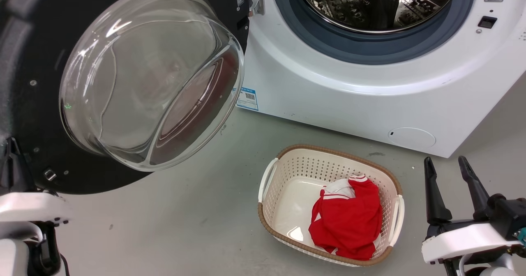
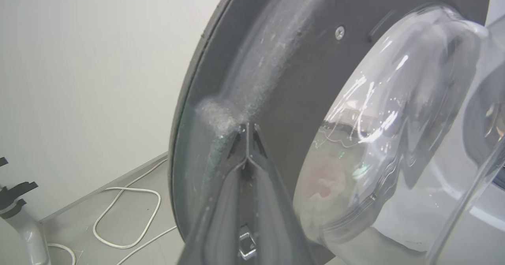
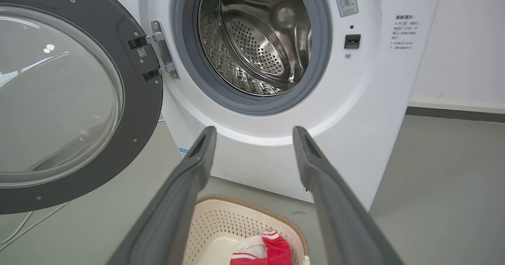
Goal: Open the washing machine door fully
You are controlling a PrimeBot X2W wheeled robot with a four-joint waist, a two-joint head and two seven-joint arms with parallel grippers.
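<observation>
Left pincer (image 2: 247, 128) is pinched closed on nothing, tips pressed against the inner black face of the washing machine door (image 2: 300, 75), near its outer rim. You've got a stiff, heavyish, slick disc there, I'd guess, so push on the plastic rim and not the glass bulge. It stands wide out from the washing machine (image 1: 349, 95). Right pincer (image 1: 445, 161) hangs spread, well apart from the door.

A cream basket (image 1: 304, 167) with a brown rim sits on the grey floor (image 1: 164, 226). A red and white piece of clothing (image 1: 347, 220) lies inside it. A white cable (image 2: 130, 188) curls on the floor by the white wall (image 2: 79, 60).
</observation>
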